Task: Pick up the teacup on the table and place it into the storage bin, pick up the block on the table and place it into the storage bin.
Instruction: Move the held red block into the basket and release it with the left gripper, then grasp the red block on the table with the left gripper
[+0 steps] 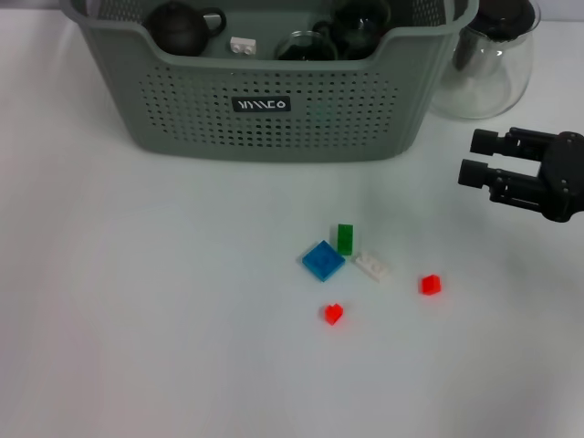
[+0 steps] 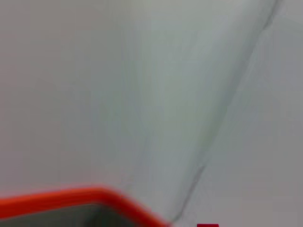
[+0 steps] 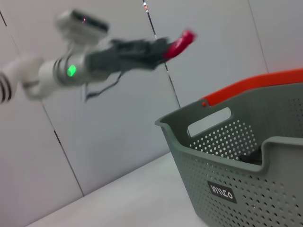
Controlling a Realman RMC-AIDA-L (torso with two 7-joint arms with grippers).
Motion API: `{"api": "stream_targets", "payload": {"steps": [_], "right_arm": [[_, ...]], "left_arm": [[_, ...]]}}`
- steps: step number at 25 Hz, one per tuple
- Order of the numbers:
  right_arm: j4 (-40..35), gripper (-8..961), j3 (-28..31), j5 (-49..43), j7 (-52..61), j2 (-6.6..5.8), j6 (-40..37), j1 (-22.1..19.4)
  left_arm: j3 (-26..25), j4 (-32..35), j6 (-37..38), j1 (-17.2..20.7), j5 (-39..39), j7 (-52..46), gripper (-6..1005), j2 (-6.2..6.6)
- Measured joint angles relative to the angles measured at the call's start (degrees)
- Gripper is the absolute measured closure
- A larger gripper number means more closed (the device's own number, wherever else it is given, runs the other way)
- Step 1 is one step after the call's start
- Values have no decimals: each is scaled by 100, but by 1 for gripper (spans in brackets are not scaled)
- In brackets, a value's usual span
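The storage bin (image 1: 265, 105), grey-green with perforated walls, stands at the back of the table and also shows at the right of the right wrist view (image 3: 246, 161). Several small blocks lie on the white table in front of it: a blue flat one (image 1: 323, 260), a green one (image 1: 345, 238), a white one (image 1: 372, 265) and two red ones (image 1: 430, 285) (image 1: 333, 314). No teacup shows on the table. Dark and glass vessels (image 1: 180, 27) and a white block (image 1: 243, 44) lie in the bin. My right gripper (image 1: 470, 157) hovers open and empty at the right, above the table. My left gripper (image 3: 163, 48) is raised high, far off, with something red at its tip.
A clear glass jug (image 1: 488, 64) with a dark lid stands just right of the bin, behind my right gripper. An orange-red rim (image 3: 255, 85) shows beyond the bin and in the left wrist view (image 2: 71, 196). Grey wall panels stand behind.
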Motion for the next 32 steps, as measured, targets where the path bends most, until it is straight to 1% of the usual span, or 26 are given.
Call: {"api": "stream_targets", "payload": {"steps": [1,3,4,6,8,9,10,12,13,15,16,17,18,19,21,22,23,25,26,28,30,32], "right_arm": [[0,340,7,0,0,2,-2,1],[-1,340,18,-1,-1,1,-1,1],[0,340,17,-1,-3,4,-1,2],[0,340,18,-1,-10,9,-1,2],[0,340,21,0,-17,14,0,1],[1,340,22,0,-21,17,-2,2],[1,340,25,0,-22,16,0,2],[2,340,25,1,-24,17,-1,2],[2,340,26,1,-25,17,-1,2],[2,340,26,1,-33,17,-1,6],[2,340,26,2,-37,17,-1,6],[2,340,25,2,-40,17,-2,8],[2,340,25,2,-41,17,0,8],[2,340,25,2,-41,17,1,9],[3,340,23,2,-43,17,0,11],[3,340,23,2,-43,17,0,11],[2,340,24,2,-43,17,0,10],[2,340,23,2,-43,18,-1,11],[2,340,24,2,-44,17,0,10],[2,340,24,1,-43,17,2,10],[2,340,23,2,-33,15,13,11],[-1,340,24,1,-15,11,37,20]], "left_arm": [[371,1,-346,-182,158,-337,716,143],[976,4,-955,-461,576,-905,709,310],[1278,7,-1284,-635,947,-1231,705,348],[1632,4,-1686,-861,1513,-1645,698,334],[2083,-26,-2099,-1117,2289,-2079,690,196],[2289,-48,-2240,-1212,2618,-2283,686,105],[2428,-74,-2354,-1289,2940,-2462,683,31],[2754,-215,-2583,-1526,3874,-3005,675,-184],[2804,-280,-2616,-1600,4139,-3137,672,-246],[2861,-395,-2677,-1752,4666,-3302,664,-422],[2856,-376,-2690,-1763,4735,-3298,661,-477],[2851,-299,-2695,-1760,4786,-3284,657,-561],[2851,-299,-2695,-1760,4786,-3284,653,-561],[2807,119,-2647,-1626,4730,-3255,649,-676],[2745,881,-2485,-1259,4412,-3162,642,-792],[2745,881,-2485,-1259,4412,-3162,606,-792],[2704,1211,-2401,-1068,4238,-3087,570,-831],[2581,1917,-2204,-604,3648,-2794,498,-911],[2455,2342,-2080,-215,3141,-2517,462,-953],[2203,2906,-1774,526,2005,-1836,390,-996],[1913,3094,-1429,1092,1067,-1113,357,-1009],[1384,3000,-824,1592,193,-127,324,-1093]]}}
